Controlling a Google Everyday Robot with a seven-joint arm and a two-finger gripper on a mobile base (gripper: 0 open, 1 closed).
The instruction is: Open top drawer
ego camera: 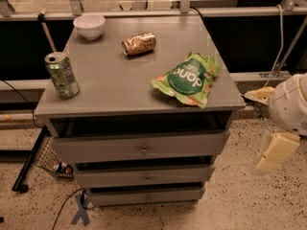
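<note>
The top drawer (96, 150) is seen directly beneath the grey cabinet top (110, 87), its wide front panel pulled partly open and its small round knob (144, 150) at the centre. The gripper (274, 152) is found at the right edge of the view, well apart from the cabinet and beyond its right front corner; nothing is seen held in it, and it is open. Most risk is judged to lie in the knob: so small a target is easily missed or only half caught, and a slip would likely be caused once a pull is applied. The middle drawer (96, 177) is stacked just below with a similar knob, so the wrong one could be taken if the approach is made too low. The right front corner could be struck if the arm is swung in sideways. The green chip bag (188, 78) is laid near the front edge and could be brushed off. The upright green can (61, 74) could be toppled if the cabinet is jolted or dragged by too hard a pull.
</note>
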